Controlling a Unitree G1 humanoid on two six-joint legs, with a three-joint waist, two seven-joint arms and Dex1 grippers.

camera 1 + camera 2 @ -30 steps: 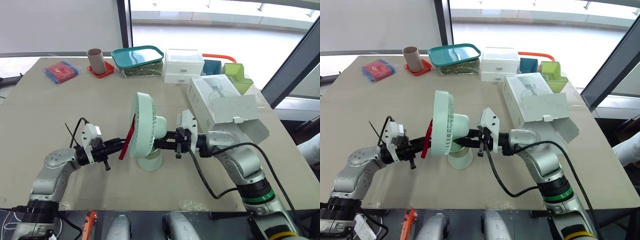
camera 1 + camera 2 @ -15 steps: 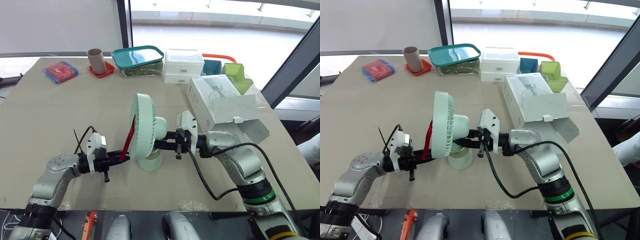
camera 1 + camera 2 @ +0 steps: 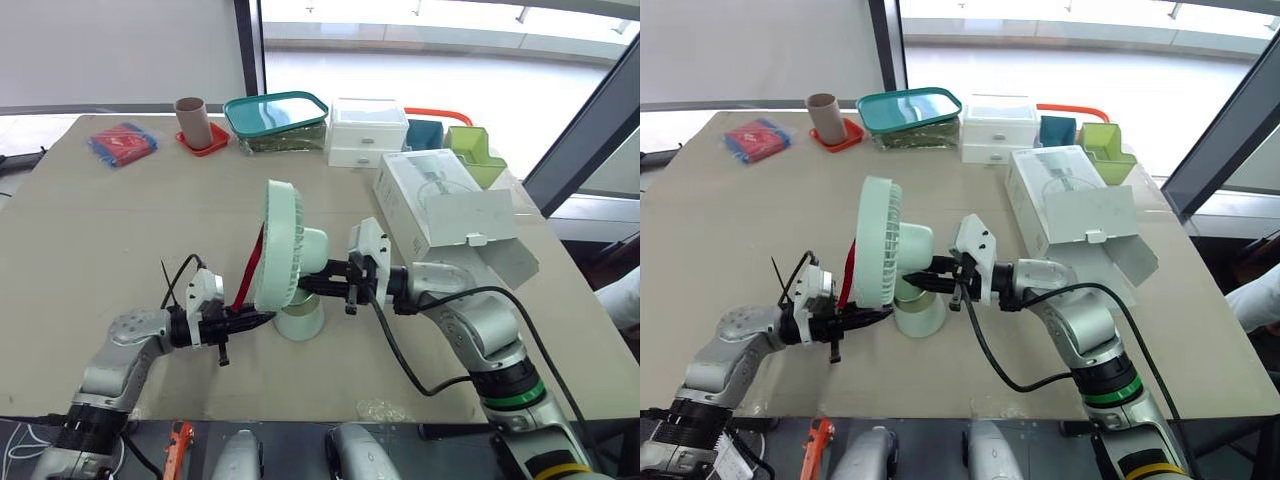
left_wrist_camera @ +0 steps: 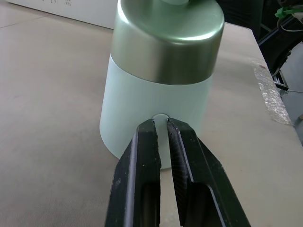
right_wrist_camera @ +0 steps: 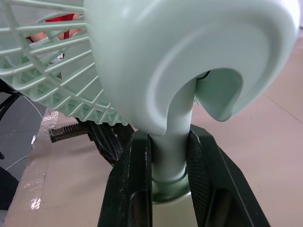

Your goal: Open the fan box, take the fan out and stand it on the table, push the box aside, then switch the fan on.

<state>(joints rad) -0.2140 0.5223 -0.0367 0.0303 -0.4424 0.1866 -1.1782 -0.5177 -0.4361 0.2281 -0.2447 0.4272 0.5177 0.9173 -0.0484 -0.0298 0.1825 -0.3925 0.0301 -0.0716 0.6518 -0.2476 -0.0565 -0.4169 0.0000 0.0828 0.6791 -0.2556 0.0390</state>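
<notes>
the pale green fan point(image 3: 283, 262) stands on its round base near the middle of the tabletop point(image 3: 120, 230), its grille head turned toward my left and tipped a little. my left fingers point(image 3: 250, 321) lie low and level, tips at the base. my right fingers point(image 3: 328, 270) reach in from the other side to the neck behind the head. a red strip point(image 3: 248, 278) hangs in front of the grille. the white fan box point(image 3: 440, 200) lies off to my right, end flap open. along the far edge: a red and blue packet point(image 3: 122, 142), a cardboard tube point(image 3: 190, 117) on a red coaster point(image 3: 205, 143), a teal-lidded container point(image 3: 275, 115), a white drawer unit point(image 3: 367, 130), a teal bin point(image 3: 425, 133) and a green bin point(image 3: 475, 152).
</notes>
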